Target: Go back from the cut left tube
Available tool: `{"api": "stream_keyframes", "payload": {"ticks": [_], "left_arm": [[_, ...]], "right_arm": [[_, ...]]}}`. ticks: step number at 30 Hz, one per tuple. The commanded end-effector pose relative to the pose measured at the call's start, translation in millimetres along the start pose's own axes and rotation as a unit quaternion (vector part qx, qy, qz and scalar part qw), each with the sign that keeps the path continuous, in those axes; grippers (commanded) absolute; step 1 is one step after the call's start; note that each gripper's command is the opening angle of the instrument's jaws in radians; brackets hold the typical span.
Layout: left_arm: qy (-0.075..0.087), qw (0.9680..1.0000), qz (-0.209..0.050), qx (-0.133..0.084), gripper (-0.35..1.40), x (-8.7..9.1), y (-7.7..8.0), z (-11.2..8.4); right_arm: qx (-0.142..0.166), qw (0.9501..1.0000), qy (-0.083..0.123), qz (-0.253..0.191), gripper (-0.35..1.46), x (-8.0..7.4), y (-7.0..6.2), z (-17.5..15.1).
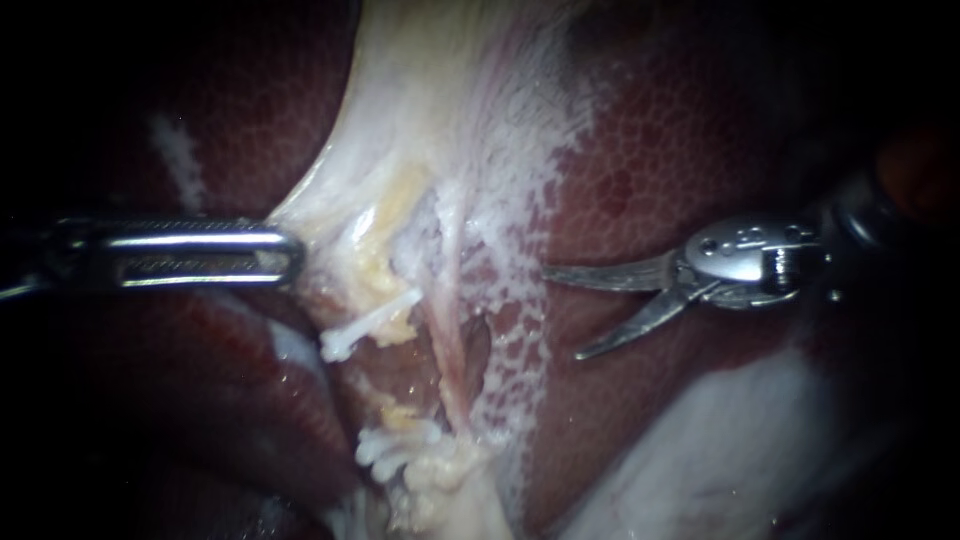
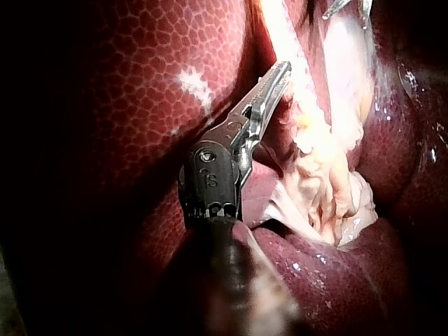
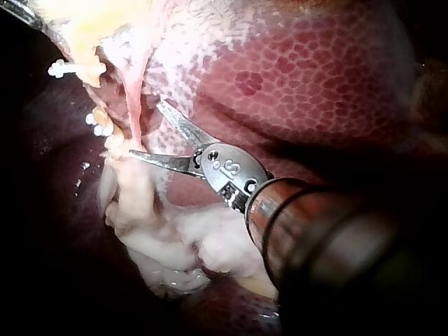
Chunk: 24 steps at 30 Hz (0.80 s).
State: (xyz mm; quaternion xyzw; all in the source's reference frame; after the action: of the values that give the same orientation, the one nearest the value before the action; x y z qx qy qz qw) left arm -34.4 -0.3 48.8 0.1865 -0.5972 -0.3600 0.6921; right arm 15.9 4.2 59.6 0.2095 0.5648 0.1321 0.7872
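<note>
R instrument [image 1: 562,312]: blades parted, holding nothing, over liver [image 1: 680,150], clear of cut left tube [image 1: 392,322], w/ pink tube [image 1: 452,340] between. Cut tube's stumps lie apart: white clip [image 1: 365,325] on upper, more clips [image 1: 395,445] on lower. L instrument [image 1: 288,255]: jaws clamped on pale tissue [image 1: 330,210] beside upper stump.

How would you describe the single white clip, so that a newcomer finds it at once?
In the endoscope view, start at the pale tissue running down between the red liver lobes. Just below the tip of the left instrument, one white clip sticks out alone; the other clips sit bunched farther down.
</note>
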Motion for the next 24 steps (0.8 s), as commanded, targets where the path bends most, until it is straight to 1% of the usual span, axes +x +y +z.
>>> {"api": "stream_keyframes", "payload": {"ticks": [1,5,9,18,24], "left_arm": [[0.0,1.0,0.0,0.0,-0.35,0.0,0.0,0.0],[0.0,1.0,0.0,0.0,-0.35,0.0,0.1,0.0],[0.0,1.0,0.0,0.0,-0.35,0.0,0.1,0.0],[0.0,1.0,0.0,0.0,-0.35,0.1,0.3,0.2],[0.0,1.0,0.001,-0.001,-0.35,0.6,1.1,0.8]], "right_arm": [[-0.002,1.0,-0.002,-0.002,1.2,0.2,0.0,-0.3],[-0.007,0.9999,-0.004,-0.007,1.2,0.9,-0.2,-0.8],[-0.007,0.9999,-0.004,-0.006,1.2,1.2,-0.4,-0.9],[-0.007,0.9999,-0.004,-0.006,1.21,1.2,-0.4,-1.0],[-0.007,0.9999,-0.004,-0.009,1.21,1.2,-0.4,-1.1]]}}
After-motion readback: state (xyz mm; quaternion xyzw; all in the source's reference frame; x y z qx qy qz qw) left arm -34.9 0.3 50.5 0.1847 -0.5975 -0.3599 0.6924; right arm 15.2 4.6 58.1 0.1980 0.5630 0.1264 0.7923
